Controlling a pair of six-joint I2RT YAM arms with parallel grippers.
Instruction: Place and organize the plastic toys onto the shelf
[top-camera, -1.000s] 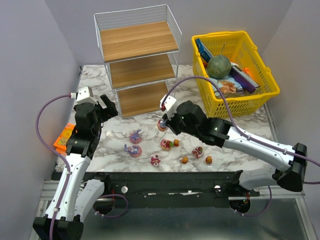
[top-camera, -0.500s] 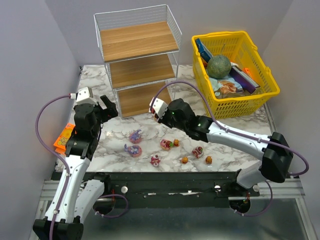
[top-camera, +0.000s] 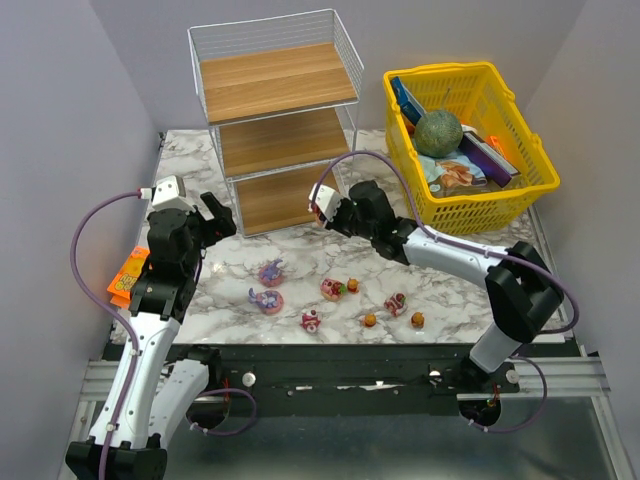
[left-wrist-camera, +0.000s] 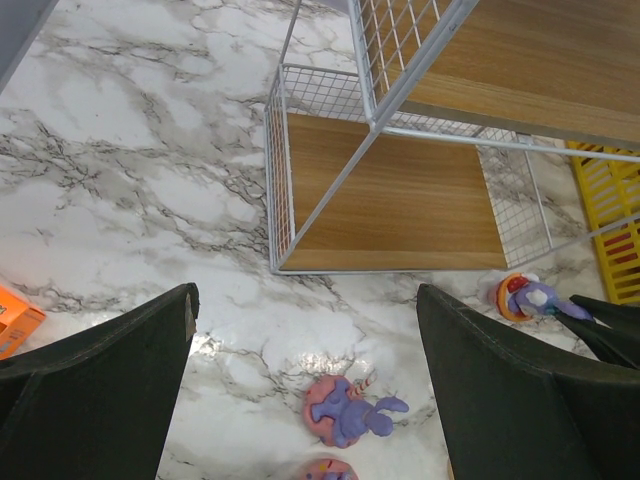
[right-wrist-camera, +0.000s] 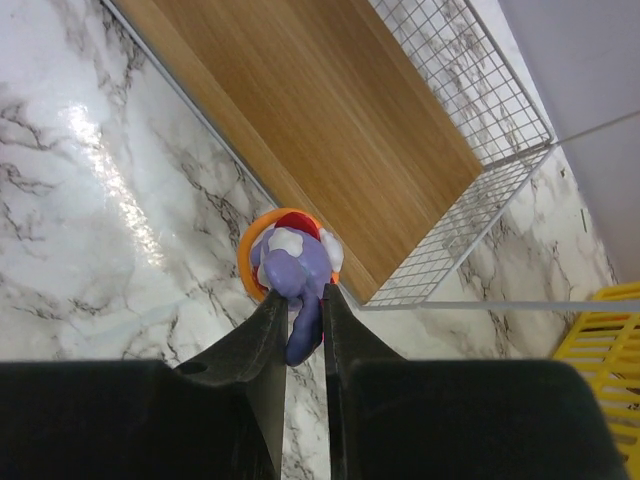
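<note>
The right arm (top-camera: 450, 255) stretches from lower right to centre; the right gripper (right-wrist-camera: 300, 305) pinches a purple plastic figurine on an orange ring (right-wrist-camera: 290, 262) before the white wire-and-wood shelf (right-wrist-camera: 330, 130)'s bottom board. At mid-left the left gripper (left-wrist-camera: 305, 300) gapes wide.

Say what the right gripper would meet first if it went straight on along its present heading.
The right gripper, shut on a purple figurine, points at the shelf's bottom board; likely its front edge first, though height above it is unclear.
</note>
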